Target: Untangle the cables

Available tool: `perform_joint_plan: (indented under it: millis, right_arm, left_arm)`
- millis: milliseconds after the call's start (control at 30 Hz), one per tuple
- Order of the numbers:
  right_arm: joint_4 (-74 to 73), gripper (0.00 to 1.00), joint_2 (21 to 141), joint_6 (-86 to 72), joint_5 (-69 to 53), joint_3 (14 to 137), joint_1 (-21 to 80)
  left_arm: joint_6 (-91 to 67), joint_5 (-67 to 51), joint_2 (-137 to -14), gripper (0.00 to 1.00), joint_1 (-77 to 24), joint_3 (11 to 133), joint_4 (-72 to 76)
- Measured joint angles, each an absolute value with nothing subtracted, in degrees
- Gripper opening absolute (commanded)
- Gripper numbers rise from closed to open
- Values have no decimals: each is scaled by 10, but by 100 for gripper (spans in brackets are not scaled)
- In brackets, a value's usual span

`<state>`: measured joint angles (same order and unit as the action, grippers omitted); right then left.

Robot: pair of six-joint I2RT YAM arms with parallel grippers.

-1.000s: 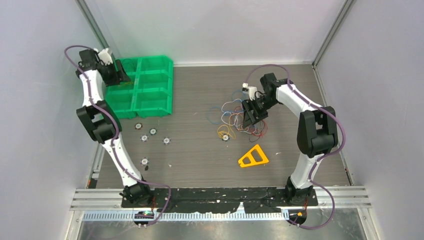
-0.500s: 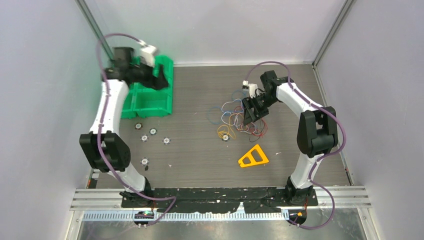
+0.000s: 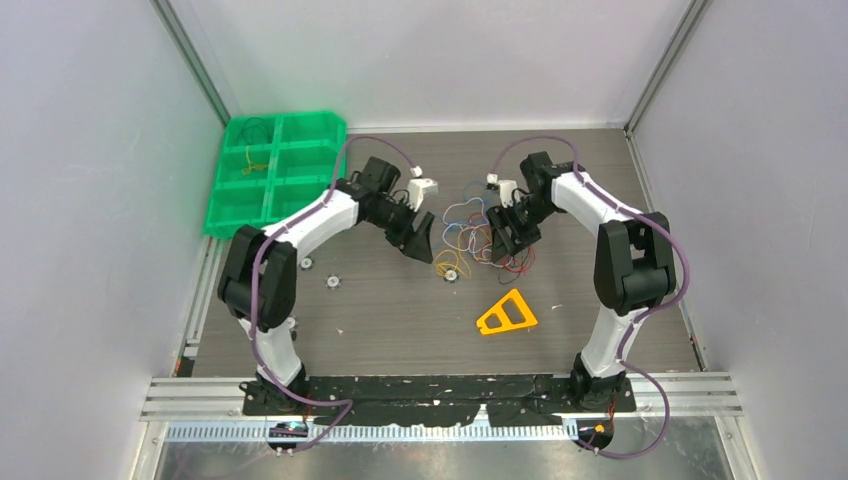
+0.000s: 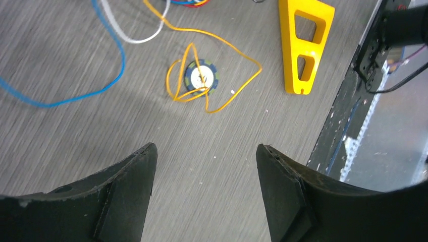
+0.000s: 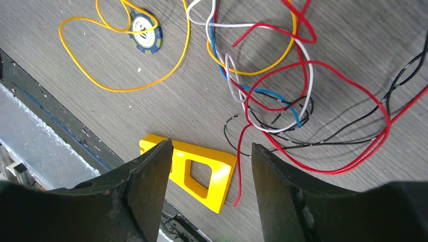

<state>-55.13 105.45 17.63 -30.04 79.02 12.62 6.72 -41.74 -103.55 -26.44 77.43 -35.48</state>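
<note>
- The surface (image 3: 380, 330) carried everything; the cables (image 3: 478, 232) lay in 1 loose heap right of its middle, between the 2 arms, with a green tray (image 3: 285, 118) well apart at the far left
- The left fingers (image 3: 421, 245) hovered at the heap's left edge, apart and holding nothing; the right fingers (image 3: 500, 238) hung over the heap's right side, likewise apart and empty
- A yellow triangular piece (image 3: 507, 315) lay near the heap on the side toward the arm bases, touching no wire that I could make out
- The step in hand looked like choosing a first wire, and the orange-yellow wire (image 5: 123, 91) seemed the easiest pick, since its loops lay at the heap's fringe and crossed little else
- It circled a small round disc (image 4: 201, 78), so gripping a stretch clear of that disc and then lifting slowly away from the heap should free it without dragging the disc along
- The red wire (image 5: 388, 126) crossed strands of other colours many times at the centre; the right fingers would do best to pin that knot while the left pulled, rather than tug at it
- Hard to make out: both wrist views cut off the far part of the heap, which strand ran over which at the centre could not be told, and the thin strands in the tray's left compartments were too small to identify
</note>
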Motion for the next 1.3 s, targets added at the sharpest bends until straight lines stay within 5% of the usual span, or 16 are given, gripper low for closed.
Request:
perform_joint_plan:
  millis: [333,500,600,733,1033,1300]
  right_arm:
    - [-544,64,1054,152,-299,783,117]
    - [-543,64,1054,146,-299,782,96]
    - [-543,64,1054,146,-299,782,82]
    - [-543,64,1054,146,-299,783,65]
    - [-543,63,1053,147,-299,783,48]
    - [-543,63,1047,146,-301,783,48]
  left_arm:
    - [203,-415,-1100,69,-354,868,-362]
    - [261,-403,-1136,59,-384,893,-389]
    - [283,-392,-1146,44,-400,893,-404]
    - [303,-366,-1150,0,-416,892,-418]
    - [287,-340,-1063,0,-393,910,-472]
    - [233,-372,-898,0,-279,1110,-483]
